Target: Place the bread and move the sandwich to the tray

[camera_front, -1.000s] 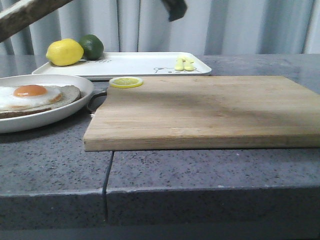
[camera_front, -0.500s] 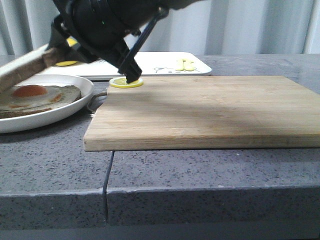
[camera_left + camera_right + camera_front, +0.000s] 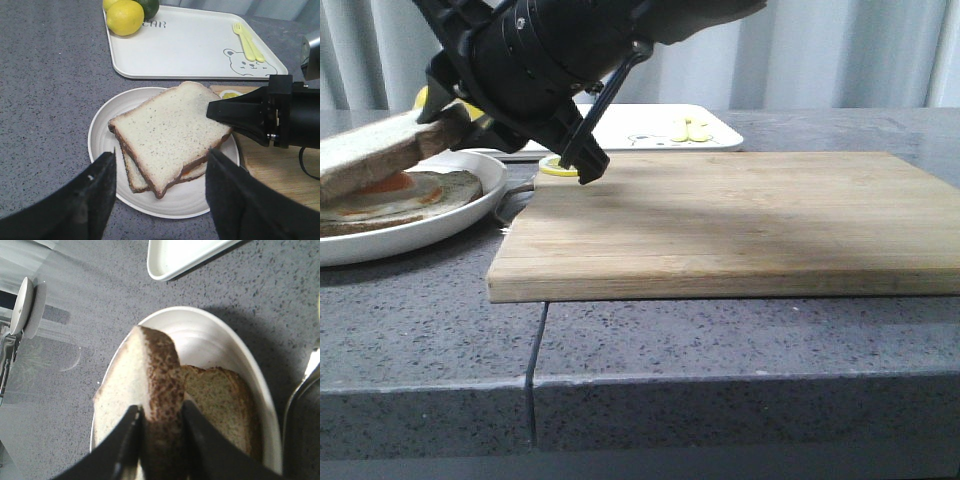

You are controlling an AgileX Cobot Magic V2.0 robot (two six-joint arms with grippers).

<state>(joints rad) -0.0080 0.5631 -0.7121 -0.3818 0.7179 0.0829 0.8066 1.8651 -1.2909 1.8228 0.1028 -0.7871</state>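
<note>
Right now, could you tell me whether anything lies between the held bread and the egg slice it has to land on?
Nothing visible does: the bread, pinched in the right fingers, hangs tilted directly over the egg slice on the plate.

The pale wooden cutting board (image 3: 740,215) lay almost bare to the right; the black right gripper (image 3: 455,120) apparently blocked passage above the round white plate (image 3: 470,200).

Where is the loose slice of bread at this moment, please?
In the front view the bread is at far left, clamped in the right gripper, tilted just above the egg-topped sandwich on the round plate.
</note>
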